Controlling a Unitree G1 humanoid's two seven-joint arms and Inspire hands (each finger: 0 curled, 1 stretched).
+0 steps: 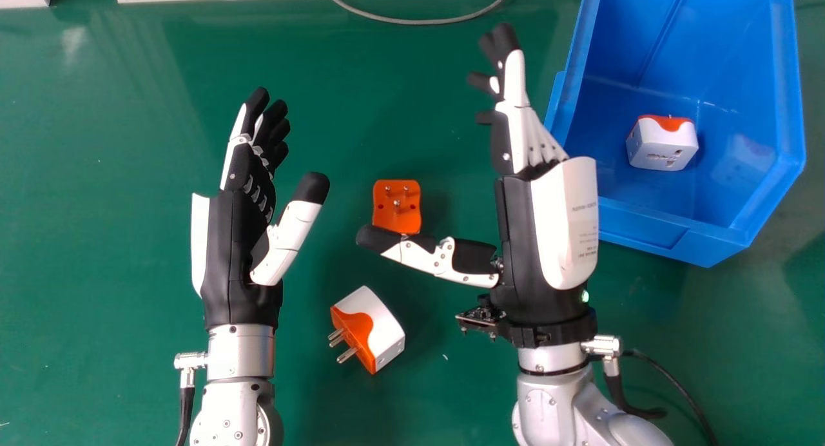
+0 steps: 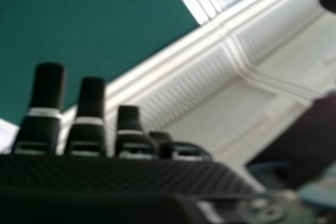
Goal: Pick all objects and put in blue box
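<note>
Green and smooth, the surface (image 1: 116, 272) spreads beneath both hands, with a grey cable (image 1: 412, 22) lying beyond them at its far edge. The right robot hand (image 1: 554, 227) is open and empty, its fingers straight and its thumb (image 1: 419, 256) swung inward; the left robot hand (image 1: 233, 240) is also open, holding nothing. Just past the right thumb lies an orange-faced plug adapter (image 1: 396, 207), pins up; whether the thumb touches it, I cannot tell. Nearer the robot than that thumb, between the two forearms, a white-and-orange plug adapter (image 1: 380, 320) rests with its pins pointing toward the left arm's side. To the right of the right robot hand stands the blue box (image 1: 644, 232), one boxed adapter (image 1: 664, 146) already inside, so two remain. Each loose one should feel light, stiff and fairly sturdy, though its smooth plastic could slip under a loose pinch. The upright-pinned one is best taken low across opposite side walls, clear of the metal; the other by its white casing, since pressing on the prongs would likely roll it.
</note>
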